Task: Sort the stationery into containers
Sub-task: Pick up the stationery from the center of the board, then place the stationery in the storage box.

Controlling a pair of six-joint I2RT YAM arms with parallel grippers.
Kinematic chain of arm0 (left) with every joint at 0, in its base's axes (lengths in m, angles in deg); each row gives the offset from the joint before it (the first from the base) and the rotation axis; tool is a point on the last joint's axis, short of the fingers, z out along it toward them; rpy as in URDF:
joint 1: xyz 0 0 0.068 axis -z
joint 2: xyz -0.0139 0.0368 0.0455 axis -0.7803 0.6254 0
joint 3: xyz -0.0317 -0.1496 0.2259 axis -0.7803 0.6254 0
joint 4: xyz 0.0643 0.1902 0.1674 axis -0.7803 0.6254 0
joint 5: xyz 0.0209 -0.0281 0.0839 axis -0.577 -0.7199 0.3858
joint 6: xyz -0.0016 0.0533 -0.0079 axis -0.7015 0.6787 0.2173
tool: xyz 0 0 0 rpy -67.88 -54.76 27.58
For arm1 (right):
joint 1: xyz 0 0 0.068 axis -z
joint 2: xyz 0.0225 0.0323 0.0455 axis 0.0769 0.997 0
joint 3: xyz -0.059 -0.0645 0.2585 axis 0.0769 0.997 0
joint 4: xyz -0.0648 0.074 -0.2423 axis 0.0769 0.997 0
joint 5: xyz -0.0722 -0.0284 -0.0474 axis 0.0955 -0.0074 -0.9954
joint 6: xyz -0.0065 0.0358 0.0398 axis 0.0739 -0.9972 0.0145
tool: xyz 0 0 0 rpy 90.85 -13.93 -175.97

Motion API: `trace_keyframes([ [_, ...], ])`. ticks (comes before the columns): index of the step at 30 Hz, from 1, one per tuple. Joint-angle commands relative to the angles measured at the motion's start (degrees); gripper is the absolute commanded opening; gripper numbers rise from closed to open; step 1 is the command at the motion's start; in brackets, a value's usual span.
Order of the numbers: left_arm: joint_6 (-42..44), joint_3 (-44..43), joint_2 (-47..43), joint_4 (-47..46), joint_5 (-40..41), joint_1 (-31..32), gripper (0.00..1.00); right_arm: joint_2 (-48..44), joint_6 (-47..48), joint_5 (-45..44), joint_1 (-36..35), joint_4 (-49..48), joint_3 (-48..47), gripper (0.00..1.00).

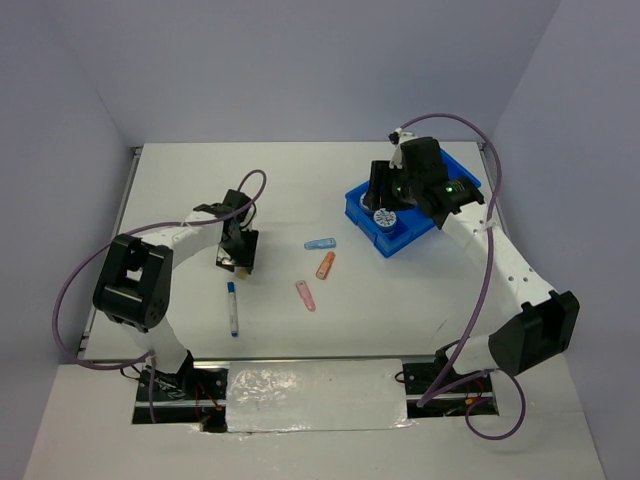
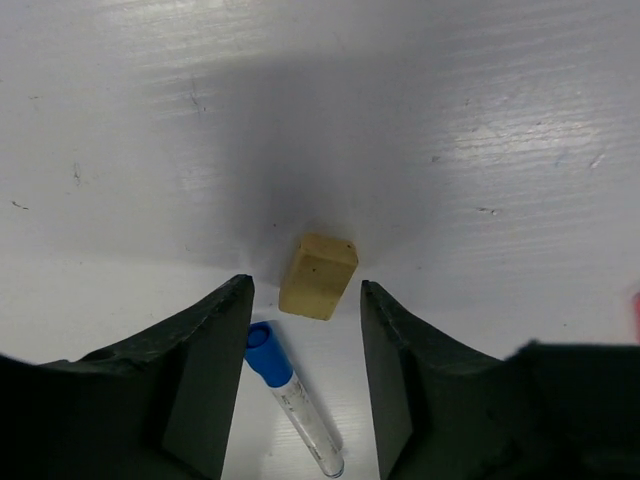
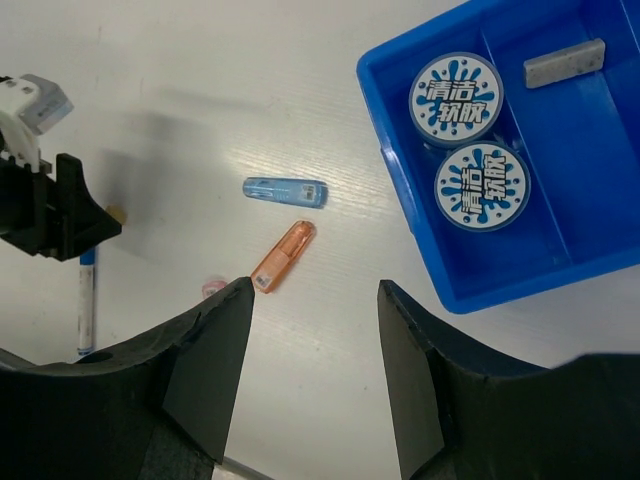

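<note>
A tan eraser (image 2: 318, 275) lies on the table just ahead of my open left gripper (image 2: 305, 288), between its fingertips without touching them. A blue-white pen (image 2: 292, 395) lies between the fingers, close by the left one. In the top view the left gripper (image 1: 237, 255) is left of centre, with the pen (image 1: 233, 308) near it. My right gripper (image 3: 315, 290) is open and empty, above the table beside the blue tray (image 3: 590, 150). The tray holds two round-faced boxes (image 3: 455, 98) (image 3: 482, 187) and a grey piece (image 3: 565, 62).
Blue (image 3: 285, 191), orange (image 3: 284, 257) and pink (image 3: 212, 288) slim pieces lie loose mid-table, between the arms. In the top view the tray (image 1: 368, 228) stands at the back right under the right arm (image 1: 440, 185).
</note>
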Motion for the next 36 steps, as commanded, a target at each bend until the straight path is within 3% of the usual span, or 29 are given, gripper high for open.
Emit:
trace_keyframes([
  [1, -0.5, 0.6, 0.2, -2.3, -0.8, 0.0, 0.58, -1.9, 0.1, 1.5, -0.4, 0.7, -0.8, 0.61],
  [8, -1.1, 2.3, 0.9, -3.7, -0.9, 0.0, 0.57, -2.6, 0.2, 1.7, -0.4, 1.7, -1.6, 0.61],
  [10, -1.0, 2.6, 1.7, -4.2, -1.4, 0.1, 0.43, -2.9, -0.2, 2.2, -0.5, 1.4, -1.3, 0.61],
  [15, -1.7, 2.7, 2.9, -4.5, -0.8, 0.3, 0.4, -3.6, -0.9, 4.1, -0.5, 1.1, -0.5, 0.61],
  [16, -1.7, 2.7, 2.6, -4.5, -0.9, 0.3, 0.36, -3.7, -1.0, 4.2, -0.4, 1.1, -0.7, 0.61],
  [17, -2.1, 2.3, 2.6, -4.2, -1.1, 0.5, 0.22, -3.9, -1.0, 4.6, -0.5, 1.2, -0.8, 0.61],
  [22, -5.4, -2.0, -2.8, -1.2, -6.6, 0.8, 0.1, -4.6, -4.5, 12.0, -0.5, -0.6, 1.2, 0.63],
  [25, -16.6, -5.6, -7.9, 0.9, -12.9, 0.8, 0.08, -11.2, -10.3, 17.0, -3.6, -15.0, 10.2, 0.68],
  [28, -34.2, -3.2, -14.6, -5.3, -21.1, 1.6, 0.08, -13.9, -14.6, 17.4, -10.5, -26.5, 17.8, 0.73],
  [31, -54.2, -0.4, -20.6, -10.7, -20.4, 3.8, 0.05, -12.6, -16.1, 11.3, -16.9, -28.7, 19.0, 0.74],
  [36, -68.4, 3.9, -27.1, -15.3, -20.4, 6.4, 0.0, -12.2, -17.1, 2.3, -22.3, -36.1, 21.6, 0.74],
])
